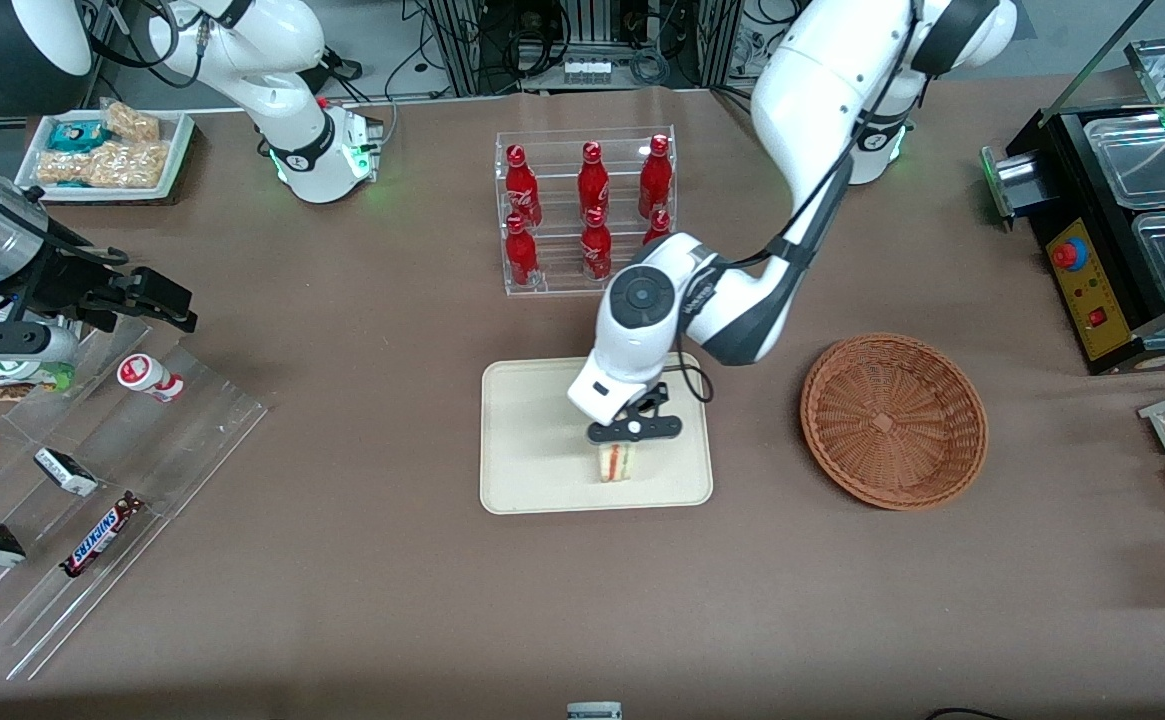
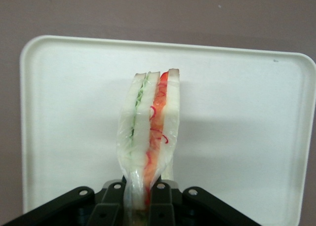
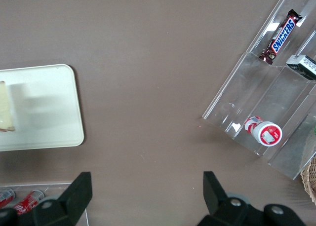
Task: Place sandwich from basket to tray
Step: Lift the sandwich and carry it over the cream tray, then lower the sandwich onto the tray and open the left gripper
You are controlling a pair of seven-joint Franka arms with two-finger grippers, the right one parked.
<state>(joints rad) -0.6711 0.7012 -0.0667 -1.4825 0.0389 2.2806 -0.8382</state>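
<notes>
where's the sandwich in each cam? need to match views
Front view: sandwich over the tray, held by the gripper.
Left wrist view: sandwich clamped in the gripper, tray beneath.
Right wrist view: pale sliver at the picture's edge.
Shared landmark: the tray.

Matt black gripper pinches the glossy film-wrapped sandwich over the smooth cream tray; basket is woven wicker.

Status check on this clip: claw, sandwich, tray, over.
Left arm's claw over the cream-beige rectangular tray, shut on the triangular wrapped sandwich. Round reddish-brown wicker basket beside tray, nothing in it. Nothing else on tray.
</notes>
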